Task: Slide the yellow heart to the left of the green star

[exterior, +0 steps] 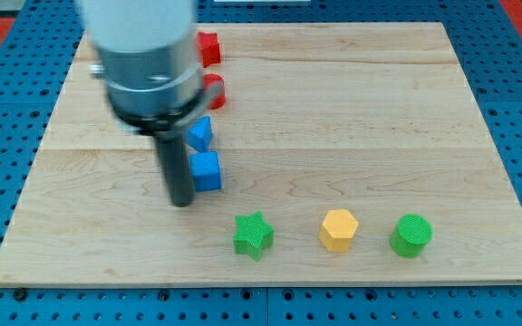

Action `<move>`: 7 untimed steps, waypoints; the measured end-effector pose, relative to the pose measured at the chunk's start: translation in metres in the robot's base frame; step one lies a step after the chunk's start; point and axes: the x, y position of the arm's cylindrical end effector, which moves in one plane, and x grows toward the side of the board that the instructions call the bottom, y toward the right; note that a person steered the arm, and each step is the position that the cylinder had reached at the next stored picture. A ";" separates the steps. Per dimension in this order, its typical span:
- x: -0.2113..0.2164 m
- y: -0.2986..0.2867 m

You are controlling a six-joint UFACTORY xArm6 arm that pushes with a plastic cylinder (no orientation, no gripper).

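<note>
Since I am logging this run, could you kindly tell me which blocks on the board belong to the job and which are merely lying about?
Part of the job:
- green star
- my tip, up and to the view's left of the star
- yellow heart: none in view

Lying about:
- yellow hexagon
- green cylinder
- two blue blocks
- two red blocks

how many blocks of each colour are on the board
red: 2
blue: 2
green: 2, the green star and a round one
yellow: 1 in view
total: 7 in view
</note>
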 end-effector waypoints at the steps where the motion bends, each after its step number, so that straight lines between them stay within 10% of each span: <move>1: -0.012 -0.074; 5: -0.246 -0.104; 7: -0.202 -0.055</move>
